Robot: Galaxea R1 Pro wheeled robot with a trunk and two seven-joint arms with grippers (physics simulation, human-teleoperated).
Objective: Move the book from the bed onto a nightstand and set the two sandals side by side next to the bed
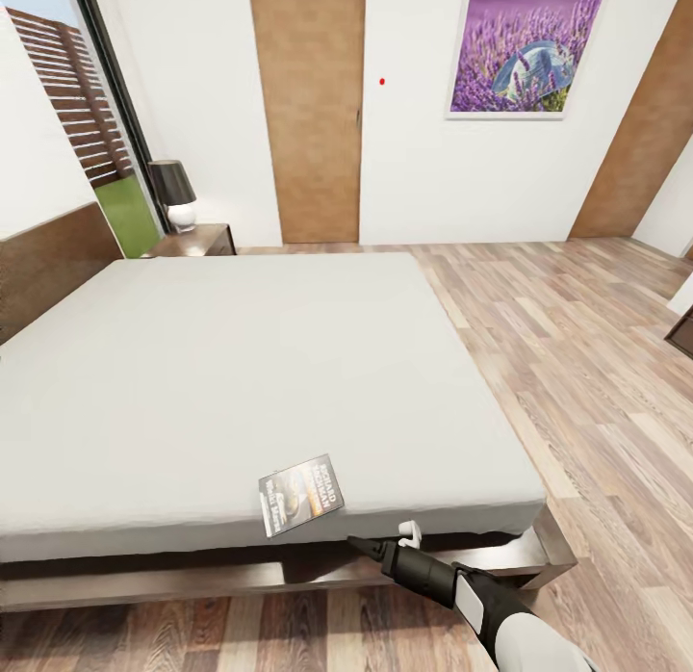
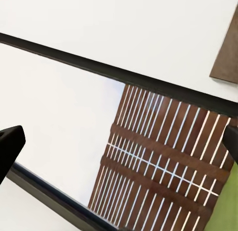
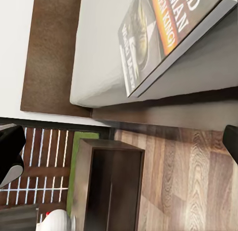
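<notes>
Grey mattress of the bed fills most of the head view; the book lies flat on it, close to the near long edge, about midway between headboard and foot. Right gripper sits just below that edge, beside the book but not touching it, its black-and-white forearm reaching in low across the wood-plank floor. Finger spacing cannot be judged from the head view.

Right wrist view adds detail: the book overhangs the mattress edge slightly, orange band visible; finger tips sit at opposite borders of the frame, so the right claw is spread wide, holding nothing. A dark nightstand stands beyond the bed's side rail.

Head view shows another nightstand at the far headboard corner, carrying a lamp.

Left wrist view: dark finger tips wide apart, facing the black-framed window and a slatted fence outside.
</notes>
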